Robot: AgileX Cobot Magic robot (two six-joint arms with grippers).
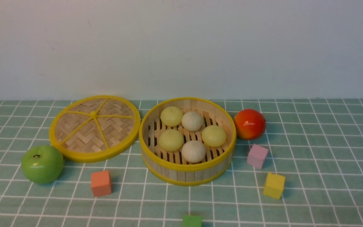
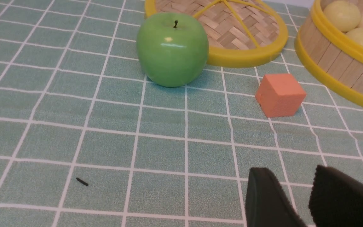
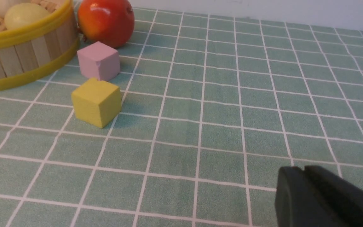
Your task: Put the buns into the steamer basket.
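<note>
Our left gripper [image 2: 307, 197] had its fingers a little apart, our right gripper [image 3: 304, 171] had them pressed together, both held nothing. All five buns [image 1: 191, 133] sat inside the steamer basket [image 1: 186, 172]. We thought a careless reach could bump it

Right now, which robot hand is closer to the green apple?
Left. The left hand sits low over the cloth with the green apple just ahead of it. The right hand is past the basket, well to the right of the yellow cube.
</note>
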